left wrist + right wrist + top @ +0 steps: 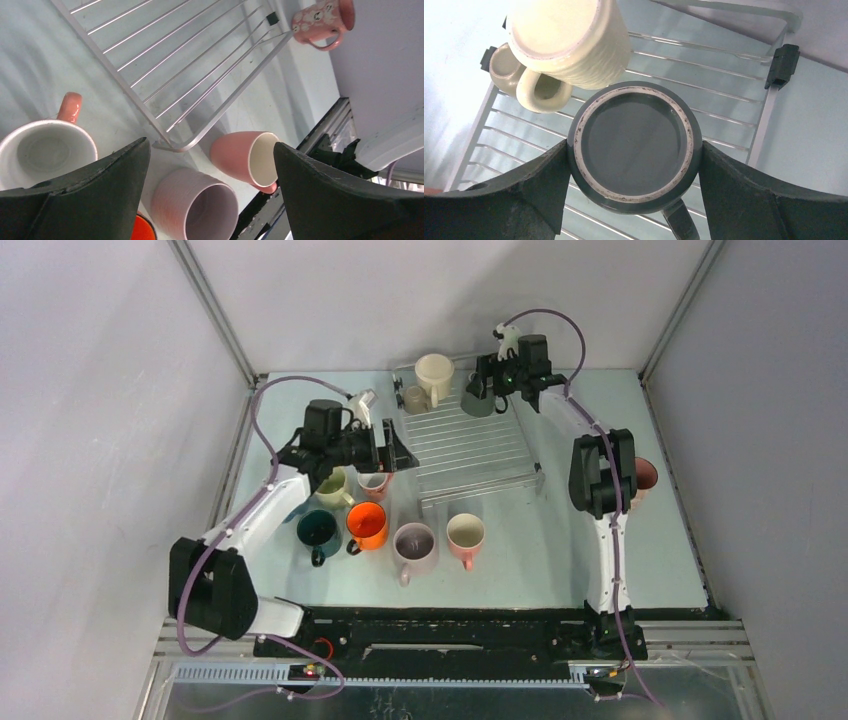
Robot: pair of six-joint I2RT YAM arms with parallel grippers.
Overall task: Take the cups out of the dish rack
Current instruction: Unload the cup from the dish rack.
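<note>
Item: grey cup, far end of the dish rack, its base turned toward the wrist camera. The right gripper is closed on it, one finger pressed against each side of its wall. The left gripper is spread wide and empty, and hovers by the rack's near-left corner.

Hazards for you:
- The big cream cup sits just beside the grey one. A sideways lift would likely knock it.
- The grip is on a round glazed wall, so the cup may twist or slip.
- Its handle hangs low, so it could snag a wire rib.

Count:
- Cups: ten.
- At the rack, three: grey, big cream, small beige.
- On the table, seven: pale green, small pink, dark teal, orange, mauve, pink with cream inside, and patterned pink by the right arm.
- Racks: one.
- Grippers: two.
</note>
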